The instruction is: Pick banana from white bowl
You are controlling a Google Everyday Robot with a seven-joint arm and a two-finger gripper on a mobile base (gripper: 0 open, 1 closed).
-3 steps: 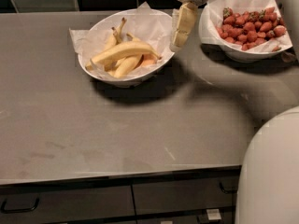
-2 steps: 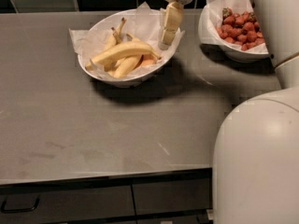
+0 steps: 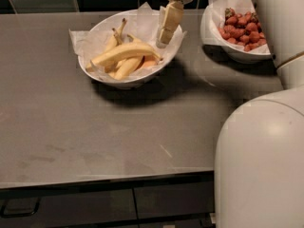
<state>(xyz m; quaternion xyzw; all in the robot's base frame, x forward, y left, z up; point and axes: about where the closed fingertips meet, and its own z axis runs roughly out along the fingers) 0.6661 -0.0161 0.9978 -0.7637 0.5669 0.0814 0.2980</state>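
So, we see our gripper (image 3: 164, 38) hanging at the far side of the scene, pointing down over the far right rim of the white bowl (image 3: 124, 84). It holds nothing that we can make out, and it is open. Its tip sits above the crinkled white paper (image 3: 81, 41) that lines the bowl, just right of the fruit and apart from it.

Inside the bowl lies the banana (image 3: 124, 52), the longest one, stretched from left to right across the top of the pile with its right end curving down near the gripper. Shorter bananas (image 3: 127, 67) lie under and behind it, one with its stem pointing up toward the far side.

To the right, well apart on the grey desk (image 3: 95, 137), stands a second paper-lined bowl (image 3: 237, 57) filled with red strawberries (image 3: 240, 32). Our own white robot body (image 3: 261, 160) fills the near right corner, partly covering that bowl. Dark drawer fronts (image 3: 71, 207) run below the desk's near edge.
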